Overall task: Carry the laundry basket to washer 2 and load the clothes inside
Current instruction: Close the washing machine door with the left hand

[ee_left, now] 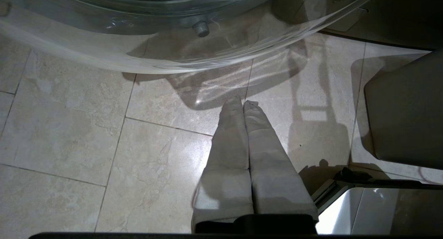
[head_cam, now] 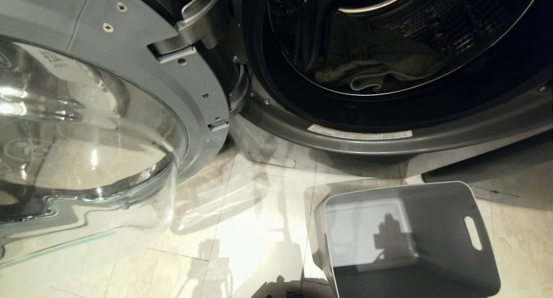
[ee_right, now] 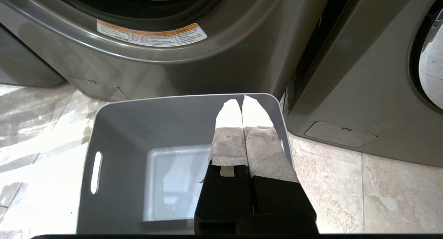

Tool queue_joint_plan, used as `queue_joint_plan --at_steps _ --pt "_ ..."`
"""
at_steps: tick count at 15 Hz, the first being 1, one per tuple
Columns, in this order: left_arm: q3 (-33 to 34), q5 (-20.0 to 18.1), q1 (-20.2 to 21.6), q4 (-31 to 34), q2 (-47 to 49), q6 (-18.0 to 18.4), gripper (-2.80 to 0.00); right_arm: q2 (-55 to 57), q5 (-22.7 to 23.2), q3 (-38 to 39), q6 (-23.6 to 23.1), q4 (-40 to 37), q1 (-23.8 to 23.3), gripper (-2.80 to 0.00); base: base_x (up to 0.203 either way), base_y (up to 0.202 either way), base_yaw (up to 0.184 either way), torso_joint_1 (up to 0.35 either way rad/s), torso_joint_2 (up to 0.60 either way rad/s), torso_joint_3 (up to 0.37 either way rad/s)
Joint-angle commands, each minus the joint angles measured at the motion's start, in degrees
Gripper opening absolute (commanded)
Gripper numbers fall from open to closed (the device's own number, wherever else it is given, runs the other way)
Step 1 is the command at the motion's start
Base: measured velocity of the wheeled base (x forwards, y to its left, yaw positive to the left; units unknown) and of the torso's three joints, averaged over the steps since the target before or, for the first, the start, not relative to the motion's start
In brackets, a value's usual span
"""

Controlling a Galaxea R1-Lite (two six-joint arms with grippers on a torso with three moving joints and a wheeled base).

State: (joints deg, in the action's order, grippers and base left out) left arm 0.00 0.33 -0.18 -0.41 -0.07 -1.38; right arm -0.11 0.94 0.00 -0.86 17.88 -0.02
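Judging from how things lie, the job looks all but finished. The laundry basket [head_cam: 410, 242] stands on the floor [head_cam: 242, 229] at the lower right of the head view, just in front of the washer [head_cam: 389, 134], and I see nothing in it but bare grey bottom. The clothes [head_cam: 371, 71] lie bundled inside the drum at the upper centre, past the rim. The round glass door [head_cam: 86, 129] hangs wide open at the left. My left gripper [ee_left: 242, 104] has its fingers pressed together over bare tile, empty. My right gripper [ee_right: 242, 102] is likewise together, holding nothing, above the basket's far wall. I cannot read the washer's number from here.
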Motion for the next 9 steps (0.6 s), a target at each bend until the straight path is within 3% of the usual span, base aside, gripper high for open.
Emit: queue_joint_plan --at_steps 1,9 --pt "0.0 0.02 0.01 -0.02 0.07 0.0 -2.8 0.2 0.03 2.29 0.15 0.14 0.02 -2.8 0.0 0.0 0.0 0.0 0.0 0.0" --pt "0.0 0.02 0.01 -0.02 0.07 0.06 -2.8 0.2 -0.5 2.29 0.86 0.14 0.02 -2.8 0.0 0.0 0.0 0.0 0.0 0.0"
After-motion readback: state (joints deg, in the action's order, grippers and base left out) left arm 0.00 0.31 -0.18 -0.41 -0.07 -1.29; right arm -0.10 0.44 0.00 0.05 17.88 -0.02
